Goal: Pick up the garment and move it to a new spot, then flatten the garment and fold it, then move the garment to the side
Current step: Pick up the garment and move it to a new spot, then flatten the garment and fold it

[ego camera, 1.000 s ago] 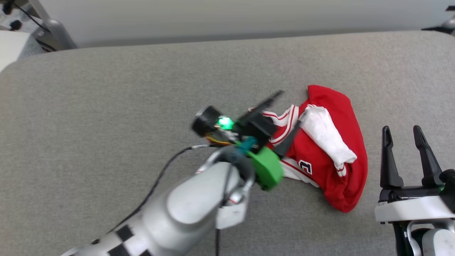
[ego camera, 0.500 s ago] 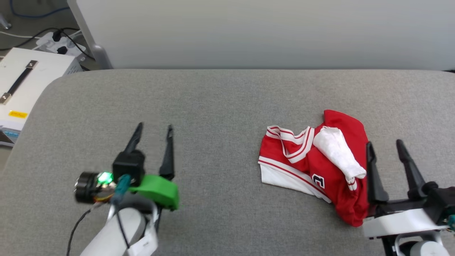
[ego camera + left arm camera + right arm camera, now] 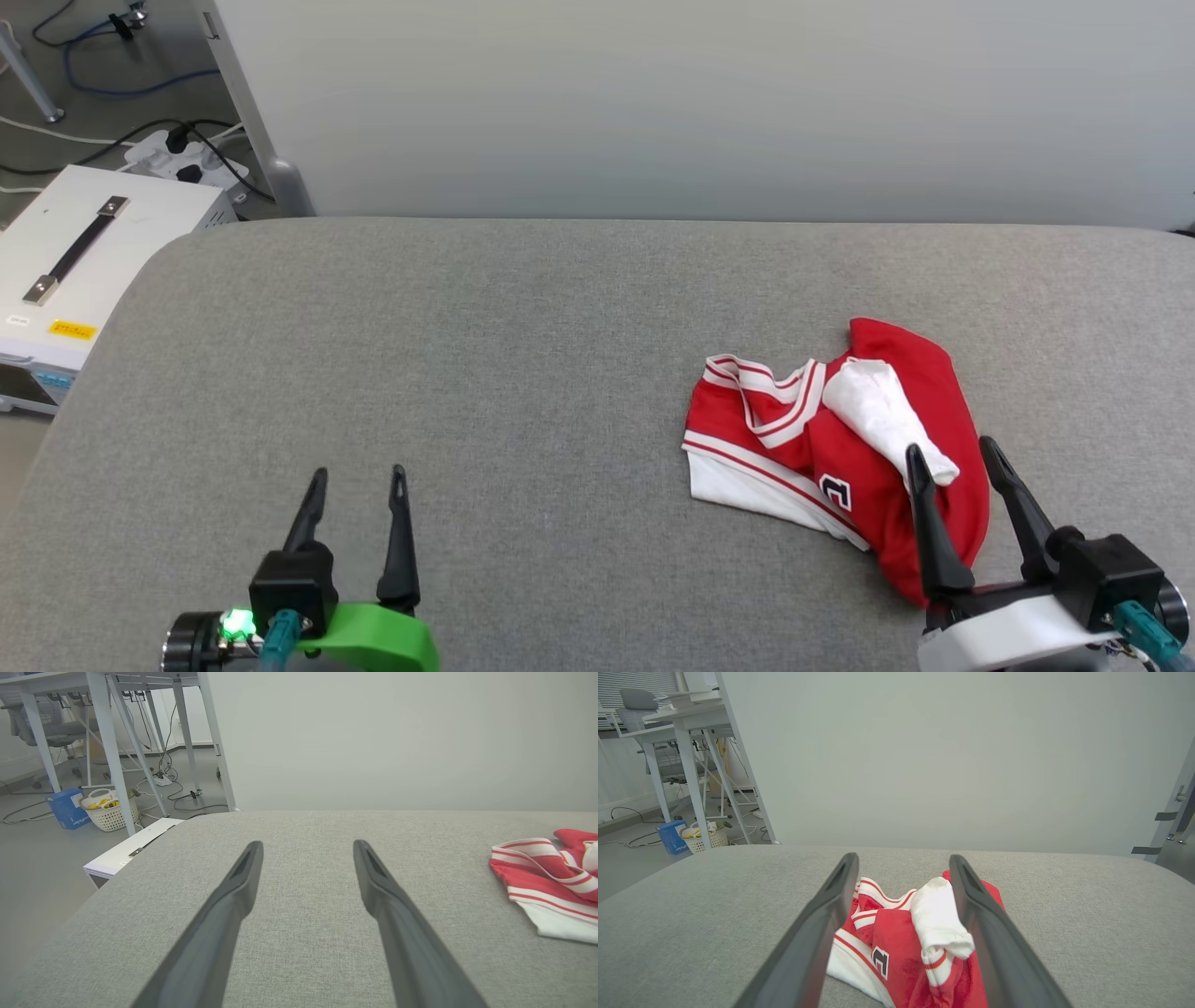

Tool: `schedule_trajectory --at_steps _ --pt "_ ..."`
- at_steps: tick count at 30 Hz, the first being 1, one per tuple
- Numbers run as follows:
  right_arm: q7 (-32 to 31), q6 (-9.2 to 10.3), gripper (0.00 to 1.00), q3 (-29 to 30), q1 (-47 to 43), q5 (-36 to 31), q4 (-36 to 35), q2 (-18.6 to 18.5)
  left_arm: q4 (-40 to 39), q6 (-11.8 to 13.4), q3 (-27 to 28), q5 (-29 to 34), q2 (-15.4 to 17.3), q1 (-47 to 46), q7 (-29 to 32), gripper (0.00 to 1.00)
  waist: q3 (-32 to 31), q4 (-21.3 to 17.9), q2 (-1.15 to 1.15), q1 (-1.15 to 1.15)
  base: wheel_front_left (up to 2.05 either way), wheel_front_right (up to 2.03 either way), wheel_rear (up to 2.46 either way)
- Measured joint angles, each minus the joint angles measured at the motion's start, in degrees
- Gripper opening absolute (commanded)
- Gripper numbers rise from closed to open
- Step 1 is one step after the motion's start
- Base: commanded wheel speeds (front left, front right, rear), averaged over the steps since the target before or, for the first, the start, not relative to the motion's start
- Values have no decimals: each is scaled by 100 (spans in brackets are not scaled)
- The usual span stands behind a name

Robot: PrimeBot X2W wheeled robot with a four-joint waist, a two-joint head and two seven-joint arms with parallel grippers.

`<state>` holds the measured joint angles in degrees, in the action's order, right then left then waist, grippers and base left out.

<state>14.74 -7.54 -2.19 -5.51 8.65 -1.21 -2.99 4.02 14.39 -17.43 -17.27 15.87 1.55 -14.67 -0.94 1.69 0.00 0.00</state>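
On the table's (image 3: 523, 373) right half lies the crumpled shirt (image 3: 822, 448); left gripper (image 3: 359, 472) and right gripper (image 3: 949, 450) hang spread, empty, along the table's near edge. Pinching only the loose sleeve (image 3: 878, 411) could twist it.

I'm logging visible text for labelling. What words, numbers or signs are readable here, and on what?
Nothing reads whole.
Garment: one black, white-outlined character, half hidden by a fold; unreadable.
White case: yellow sticker, too small to read.
Blue box: print too blurred.
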Motion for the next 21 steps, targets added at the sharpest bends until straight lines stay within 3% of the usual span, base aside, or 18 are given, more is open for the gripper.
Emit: schedule_trajectory --at_steps 7,21 --pt "0 0 100 55 -193 19 229 -44 29 -380 349 341 -387 260 0 100 -82 0 0 0 0 0 0" --pt "0 0 100 148 -260 7 337 -44 204 -915 1020 899 -844 371 0 100 -73 -27 0 0 0 0 0"
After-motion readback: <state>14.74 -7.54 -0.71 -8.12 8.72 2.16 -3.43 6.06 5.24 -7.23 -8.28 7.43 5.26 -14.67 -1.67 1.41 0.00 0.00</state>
